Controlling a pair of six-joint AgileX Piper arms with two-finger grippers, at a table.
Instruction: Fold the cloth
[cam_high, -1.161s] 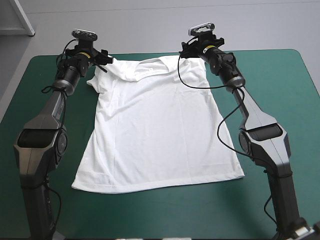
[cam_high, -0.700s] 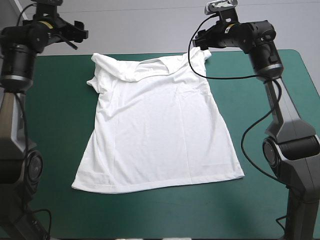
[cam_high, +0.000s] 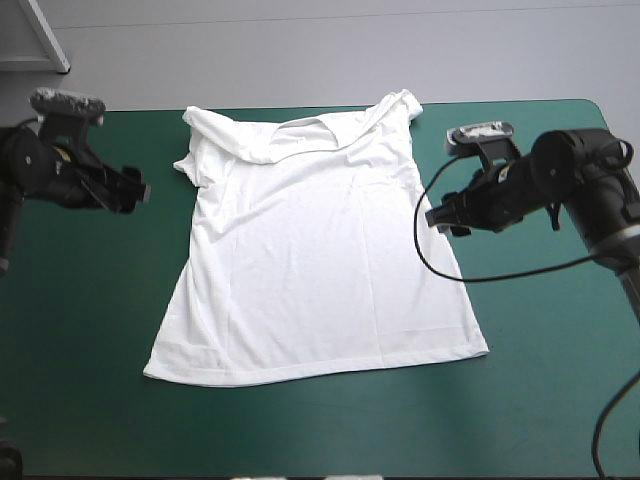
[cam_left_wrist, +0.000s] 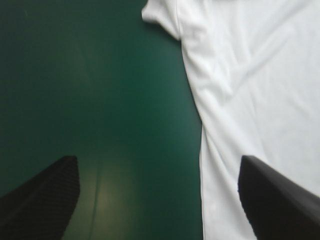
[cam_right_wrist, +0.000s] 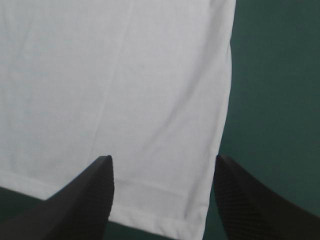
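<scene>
1. The table (cam_high: 560, 420) has a teal-green cover (cam_high: 80, 300) over its whole top, bare along the left, right and near sides.
2. One white T-shirt (cam_high: 310, 260) lies directly on the cover, spread flat around the middle.
3. Its collar end lies at the far edge, rumpled and partly folded over itself. The hem points to the near edge and stops well short of it.
4. The hem runs slightly aslant, its left corner closer to the near edge than its right.

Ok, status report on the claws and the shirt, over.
Both open: left claw and right claw, one each side of the T-shirt, neither holding it. Shirt spread flat on the table, collar end rumpled. Nothing in the way.
</scene>
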